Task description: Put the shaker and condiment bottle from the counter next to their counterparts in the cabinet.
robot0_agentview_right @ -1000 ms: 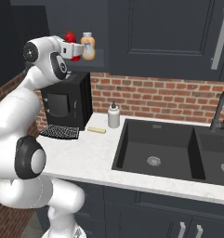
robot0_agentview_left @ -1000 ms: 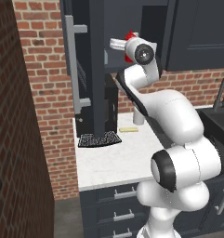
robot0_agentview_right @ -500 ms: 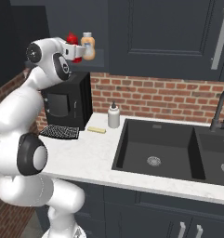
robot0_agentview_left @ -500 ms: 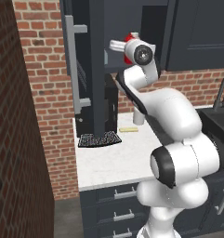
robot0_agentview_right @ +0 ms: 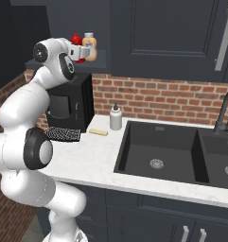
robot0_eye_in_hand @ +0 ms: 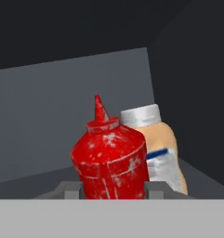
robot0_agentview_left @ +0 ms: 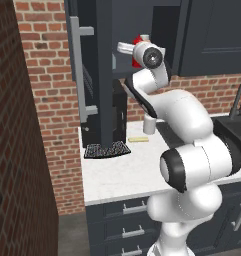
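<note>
- End effector [robot0_eye_in_hand: 112,188]: pinching the condiment bottle [robot0_eye_in_hand: 108,158], raised inside the open cabinet [robot0_agentview_right: 63,19].
- Condiment bottle: red, upright, just beside the orange-tan bottle [robot0_eye_in_hand: 161,144] with pale cap.
- Counter [robot0_agentview_right: 94,156]: white pump bottle [robot0_agentview_right: 116,117] near the sink [robot0_agentview_right: 158,151].

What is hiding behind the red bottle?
Behind the red bottle, held in the gripper, stands an orange bottle with a pale cap, then the cabinet's grey back wall. The red bottle covers the orange bottle's left side.

Scuffed glossy red condiment bottle [robot0_eye_in_hand: 108,158]
</note>
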